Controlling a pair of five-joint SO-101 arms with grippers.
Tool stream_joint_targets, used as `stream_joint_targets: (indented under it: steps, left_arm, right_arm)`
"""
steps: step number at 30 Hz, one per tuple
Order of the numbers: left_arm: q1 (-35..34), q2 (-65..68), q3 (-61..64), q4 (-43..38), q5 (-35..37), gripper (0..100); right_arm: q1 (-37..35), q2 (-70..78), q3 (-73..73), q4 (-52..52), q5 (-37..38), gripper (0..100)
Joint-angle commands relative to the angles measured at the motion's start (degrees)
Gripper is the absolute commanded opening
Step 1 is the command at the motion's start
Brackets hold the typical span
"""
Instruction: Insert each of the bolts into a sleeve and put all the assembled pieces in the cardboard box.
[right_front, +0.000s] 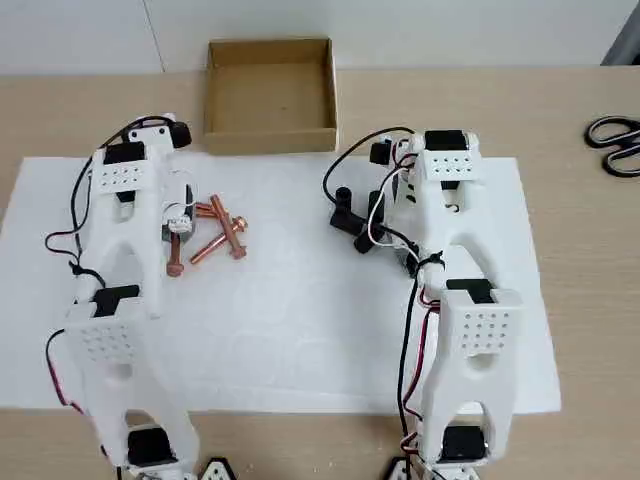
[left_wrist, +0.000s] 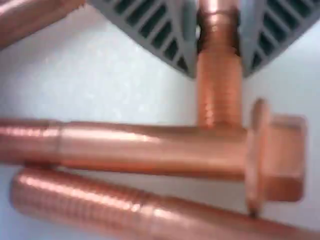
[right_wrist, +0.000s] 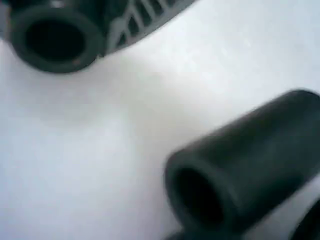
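The left claw is clenched on the shank of one copper flanged bolt, whose long axis runs straight out between the jaws toward loose copper bolts lying crosswise. Black tubular sleeves lie beside the right claw, whose state I cannot tell.

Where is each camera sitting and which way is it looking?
High view: above the wooden table, looking down; both white arms show.
Left wrist view: on the left arm, facing copper metal bolts; grey left claw pinches one.
Right wrist view: on the right arm, facing black tube-shaped sleeves; grey right claw shows.
High and left wrist views share the bolts.
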Motion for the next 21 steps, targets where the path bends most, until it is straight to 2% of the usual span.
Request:
stream_joint_targets:
  steps: [1,8,14,21]
  left_arm:
    - [-0.4,-1.0,-2.1,2.6,-0.3,1]
    - [0.2,-10.4,-8.6,11.3,-1.8,1]
    - [1.8,-20.8,-6.6,15.1,-12.5,1]
    - [3.7,-30.9,7.4,15.0,-26.7,1]
  right_arm:
    - [0.3,-4.9,-0.3,1.3,0.1,0.4]
    - [0.3,-4.9,-0.3,1.3,0.1,0.4]
    - [0.3,-4.9,-0.3,1.3,0.1,0.4]
    - [0.3,-4.9,-0.3,1.3,0.1,0.4]
